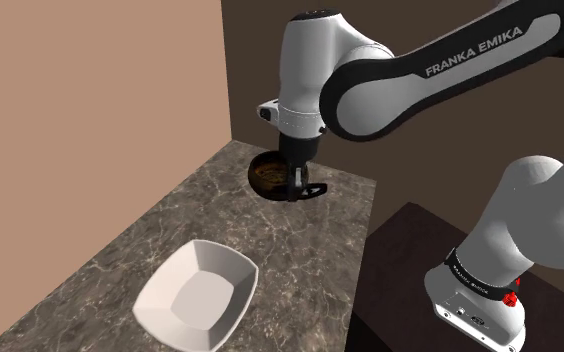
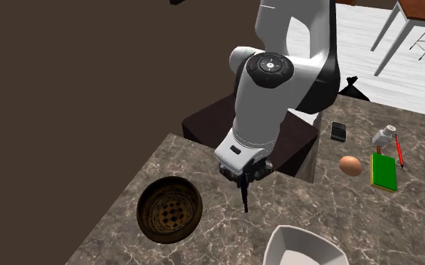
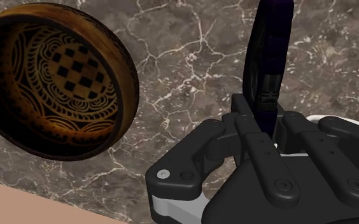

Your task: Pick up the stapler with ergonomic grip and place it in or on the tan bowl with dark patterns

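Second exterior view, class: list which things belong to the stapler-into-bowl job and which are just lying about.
Job: gripper, the dark stapler it clasps, brown patterned bowl.
Lying about: white bowl, egg, green sponge, red pen, phone.

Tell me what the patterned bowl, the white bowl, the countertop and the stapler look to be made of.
Patterned bowl: brown, soft sheen, tan line pattern inside; perhaps glazed ceramic or lacquered wood.
White bowl: plain matte white, material open.
Countertop: polished grey-brown stone, pale veins, likely marble.
Stapler: glossy near-black, probably plastic.
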You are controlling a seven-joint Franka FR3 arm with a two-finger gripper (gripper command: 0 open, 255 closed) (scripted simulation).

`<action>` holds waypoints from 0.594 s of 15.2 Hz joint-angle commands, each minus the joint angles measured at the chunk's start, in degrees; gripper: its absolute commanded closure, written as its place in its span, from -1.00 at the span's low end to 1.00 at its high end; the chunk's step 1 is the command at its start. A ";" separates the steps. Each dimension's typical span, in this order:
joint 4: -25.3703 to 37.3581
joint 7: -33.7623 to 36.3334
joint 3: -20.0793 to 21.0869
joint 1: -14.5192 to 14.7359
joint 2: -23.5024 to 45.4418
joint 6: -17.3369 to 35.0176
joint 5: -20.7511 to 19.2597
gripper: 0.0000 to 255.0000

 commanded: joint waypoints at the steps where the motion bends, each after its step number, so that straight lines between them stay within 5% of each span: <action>1: 0.99 -0.16 -0.18 -0.01 -0.62 -1.62 0.08 1.00; 9: 8.05 -7.40 -5.14 -4.64 6.81 -1.64 -3.39 1.00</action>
